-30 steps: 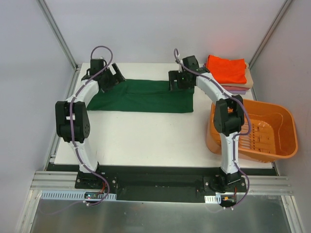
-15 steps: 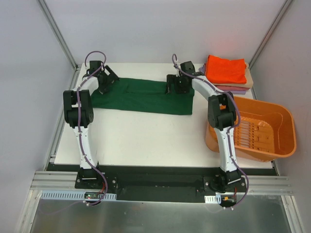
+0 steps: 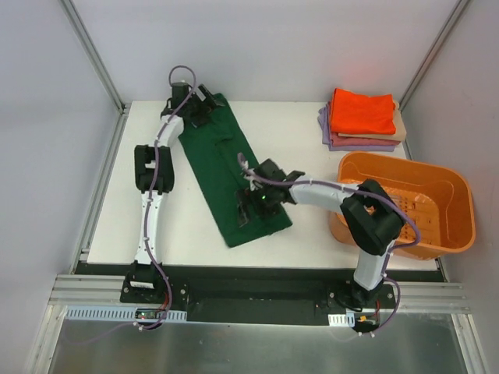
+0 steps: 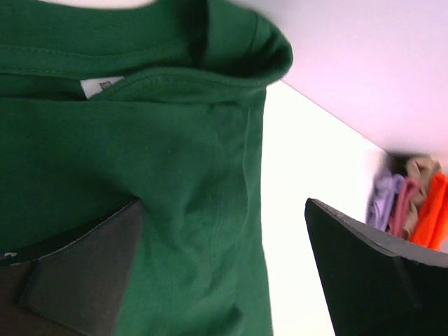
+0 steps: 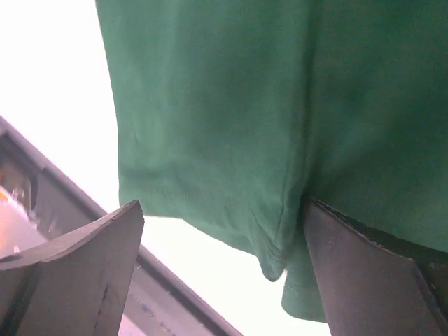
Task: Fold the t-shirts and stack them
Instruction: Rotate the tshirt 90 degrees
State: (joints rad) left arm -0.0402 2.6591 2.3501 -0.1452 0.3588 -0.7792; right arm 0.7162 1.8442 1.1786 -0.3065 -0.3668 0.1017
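The left arm (image 3: 150,167) rises straight up the left side of the frame, then bends right at the elbow. Its left gripper (image 3: 204,103) ends at upper left-centre, jaws spread wide. The right arm (image 3: 373,222) climbs from the lower right, folds sharply and stretches leftward — the right gripper (image 3: 249,207) sits just below mid-frame, angled down-left, jaws likewise wide apart.

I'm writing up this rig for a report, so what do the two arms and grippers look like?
The left arm and right arm have white tubular links, bulky black joint housings and purple cables looped alongside. The left gripper and right gripper each end in two dark, wedge-shaped fingers.
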